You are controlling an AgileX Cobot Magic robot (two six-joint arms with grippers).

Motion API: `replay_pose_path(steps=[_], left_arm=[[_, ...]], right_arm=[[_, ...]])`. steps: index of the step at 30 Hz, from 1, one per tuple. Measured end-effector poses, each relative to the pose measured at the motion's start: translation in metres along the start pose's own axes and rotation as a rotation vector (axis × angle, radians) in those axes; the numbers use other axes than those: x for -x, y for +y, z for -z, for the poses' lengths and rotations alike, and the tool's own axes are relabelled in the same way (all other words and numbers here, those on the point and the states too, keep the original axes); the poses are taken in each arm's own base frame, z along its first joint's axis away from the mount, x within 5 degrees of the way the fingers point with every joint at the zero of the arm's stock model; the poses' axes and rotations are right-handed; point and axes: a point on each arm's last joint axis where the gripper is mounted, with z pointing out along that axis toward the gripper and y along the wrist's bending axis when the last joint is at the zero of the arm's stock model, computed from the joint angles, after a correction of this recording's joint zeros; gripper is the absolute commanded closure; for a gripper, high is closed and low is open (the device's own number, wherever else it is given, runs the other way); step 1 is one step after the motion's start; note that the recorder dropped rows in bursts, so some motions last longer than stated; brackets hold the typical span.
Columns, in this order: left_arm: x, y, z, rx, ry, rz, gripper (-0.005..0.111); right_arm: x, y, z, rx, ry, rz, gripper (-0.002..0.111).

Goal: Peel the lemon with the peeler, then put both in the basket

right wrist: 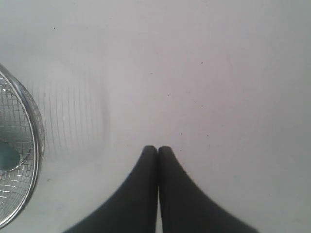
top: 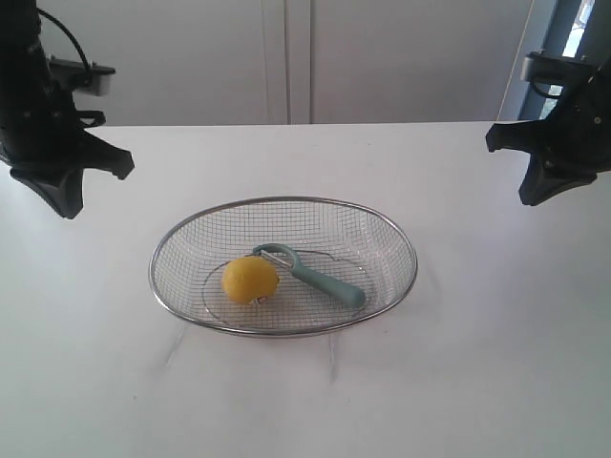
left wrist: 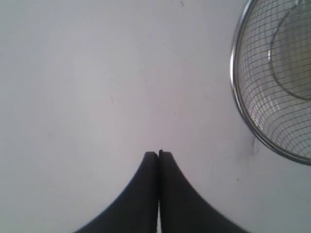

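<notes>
Lemon [top: 250,280] and peeler [top: 310,277] lie in basket [top: 382,248], peeler head just beside lemon. Left fingers [left wrist: 146,189] and right fingers [right wrist: 146,184] pressed together, empty, raised over surface [top: 496,382], well apart from basket. Risks: lemon rolling off when reached for; light basket sliding if rim nudged; blade snagging mesh.

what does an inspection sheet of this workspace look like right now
surface: white table, no spills seen
job's things: lemon and peeler both lie inside the wire basket, the peeler's head close beside the lemon; whether the lemon is peeled cannot be told
clutter: nothing seen
grippers: left gripper and right gripper both shut, empty, hovering either side of the basket
cables: black cable loops by the left arm
surroundings: pale panelled wall behind the table
</notes>
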Motion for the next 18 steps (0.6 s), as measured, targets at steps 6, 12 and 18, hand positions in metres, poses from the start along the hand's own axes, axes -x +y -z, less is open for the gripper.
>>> replay_pose_path(steps=[6, 12, 18], left_arm=[[-0.016, -0.002, 0.041, -0.035, -0.11, 0.011, 0.107], [-0.048, -0.003, 0.081, -0.055, -0.215, 0.017, 0.107], [-0.092, -0.002, 0.101, -0.057, -0.268, 0.039, 0.107]], right_arm=[[0.0, 0.0, 0.0, 0.0, 0.0, 0.0, 0.108], [0.0, 0.0, 0.0, 0.0, 0.0, 0.0, 0.108], [0.0, 0.0, 0.0, 0.0, 0.0, 0.0, 0.108]])
